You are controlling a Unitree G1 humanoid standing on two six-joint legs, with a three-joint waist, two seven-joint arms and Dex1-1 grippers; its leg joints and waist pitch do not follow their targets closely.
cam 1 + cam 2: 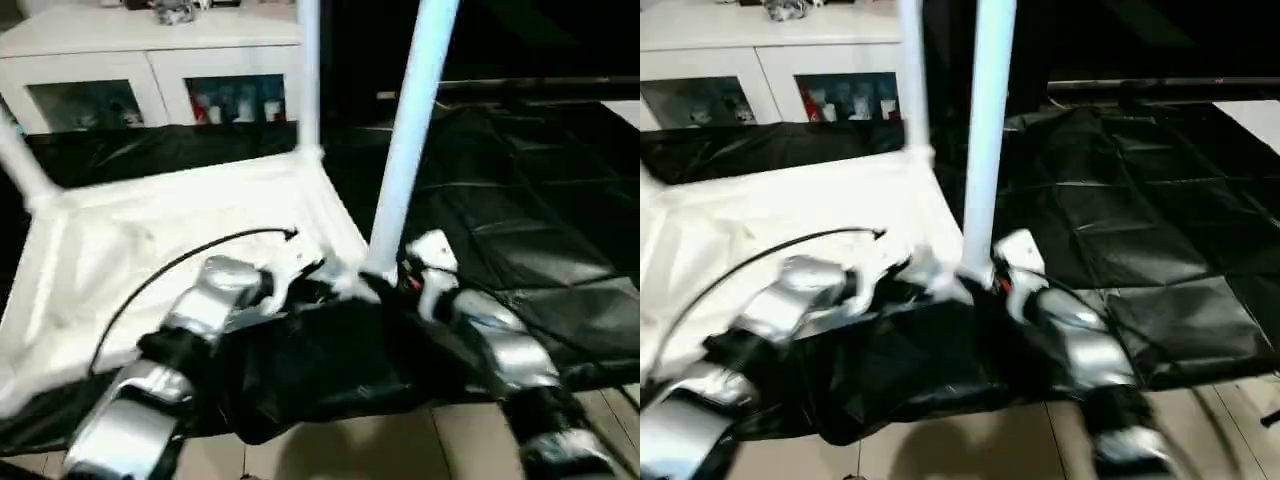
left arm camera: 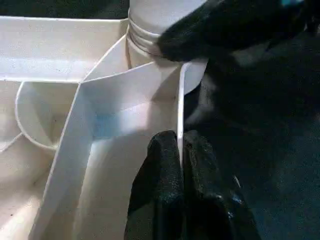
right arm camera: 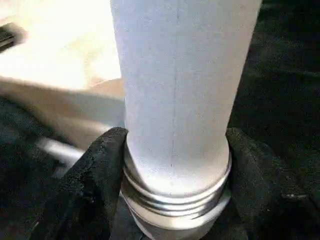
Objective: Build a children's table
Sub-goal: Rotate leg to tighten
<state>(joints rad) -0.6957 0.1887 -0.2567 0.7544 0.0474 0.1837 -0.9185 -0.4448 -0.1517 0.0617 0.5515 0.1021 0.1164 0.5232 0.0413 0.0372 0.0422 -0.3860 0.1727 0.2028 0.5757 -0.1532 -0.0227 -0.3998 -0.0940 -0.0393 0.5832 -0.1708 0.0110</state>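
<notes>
Lying upside down: tabletop [image 1: 190, 240], white, ribs up, on a black sheet [image 1: 520, 230] over a raised table.
Standing legs: one tube leg [image 1: 412, 120] at the near corner, another leg [image 1: 308, 75] at the far corner, a third leg [image 1: 22, 165] leaning at the far left corner.
Right gripper [image 3: 172, 150]: black fingers [image 3: 90, 185] on both sides of the near leg, hugging it just above its ringed end.
Left gripper [image 2: 181, 155]: fingers [image 2: 160, 185] pressed together, pinching the thin edge wall of the tabletop just beside the near corner socket.
Behind: white cabinets [image 1: 150, 60] with glass fronts.
Near edge: pale floor [image 1: 350, 445].
</notes>
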